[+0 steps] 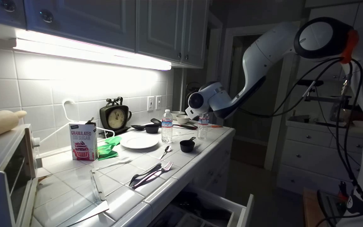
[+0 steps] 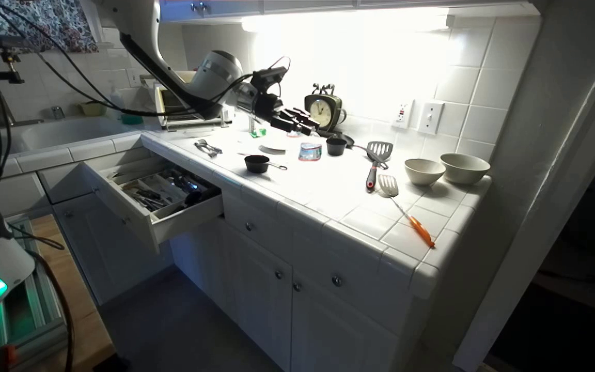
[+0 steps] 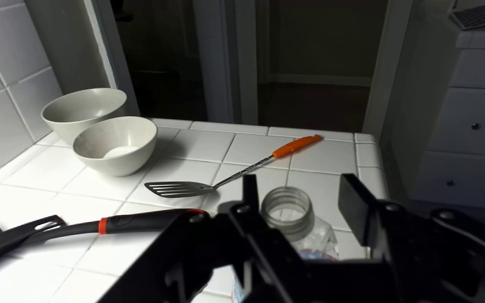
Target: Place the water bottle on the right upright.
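In an exterior view the water bottle on the right (image 1: 203,128) stands upright on the tiled counter, its top just beneath the robot's wrist. Its clear threaded neck (image 3: 299,231) shows no cap in the wrist view and lies between the jaws. My gripper (image 3: 299,185) is open around it: the left finger is close beside the neck, while the right pad (image 3: 354,210) is plainly apart from it. Another clear bottle (image 1: 167,127), with a white cap, stands upright to its left. Elsewhere the gripper (image 2: 314,125) appears over the bottle's label (image 2: 310,151), the bottle's upper part being washed out by glare.
A black measuring cup (image 1: 187,145) sits near the counter's front edge. A plate (image 1: 139,141) lies beside the capped bottle. Ahead are an orange-handled turner (image 3: 242,172), a black-handled utensil (image 3: 137,222) and two pale bowls (image 3: 116,145). A drawer (image 2: 184,217) is pulled out below.
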Robot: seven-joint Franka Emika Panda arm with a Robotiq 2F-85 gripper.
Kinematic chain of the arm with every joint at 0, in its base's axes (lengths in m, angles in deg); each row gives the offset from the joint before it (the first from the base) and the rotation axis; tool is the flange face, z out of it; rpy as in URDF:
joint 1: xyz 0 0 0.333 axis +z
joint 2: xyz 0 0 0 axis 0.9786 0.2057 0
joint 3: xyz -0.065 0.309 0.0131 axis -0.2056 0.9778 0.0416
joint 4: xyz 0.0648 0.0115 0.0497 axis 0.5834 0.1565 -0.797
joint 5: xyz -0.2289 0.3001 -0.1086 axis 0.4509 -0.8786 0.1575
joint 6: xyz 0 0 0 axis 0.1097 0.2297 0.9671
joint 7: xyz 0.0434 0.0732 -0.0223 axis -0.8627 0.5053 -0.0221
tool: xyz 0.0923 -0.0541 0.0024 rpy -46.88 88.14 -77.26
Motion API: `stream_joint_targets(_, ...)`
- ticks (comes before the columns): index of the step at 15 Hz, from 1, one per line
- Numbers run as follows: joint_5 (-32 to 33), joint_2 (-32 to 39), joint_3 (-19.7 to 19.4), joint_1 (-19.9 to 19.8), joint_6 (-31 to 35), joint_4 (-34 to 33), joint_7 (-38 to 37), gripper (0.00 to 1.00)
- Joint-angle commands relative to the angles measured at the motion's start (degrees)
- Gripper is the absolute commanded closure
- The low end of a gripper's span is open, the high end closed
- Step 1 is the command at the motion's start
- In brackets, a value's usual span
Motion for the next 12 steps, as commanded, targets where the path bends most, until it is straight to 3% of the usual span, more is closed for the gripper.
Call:
stream_joint_targets(1, 2.18, -1.31, 0.58, 0.04, -0.60, 1.90, -2.52, 0.16)
stream_joint_targets(3, 2.16, -1.43, 0.67, 0.06, -0.53, 1.92, -2.95, 0.02)
stream_joint_targets(4, 2.11, -1.52, 0.74, 0.05, -0.47, 1.95, -3.14, 0.00)
stream_joint_targets(12, 1.98, -1.95, 0.95, -0.01, -0.30, 2.15, -3.73, 0.00)
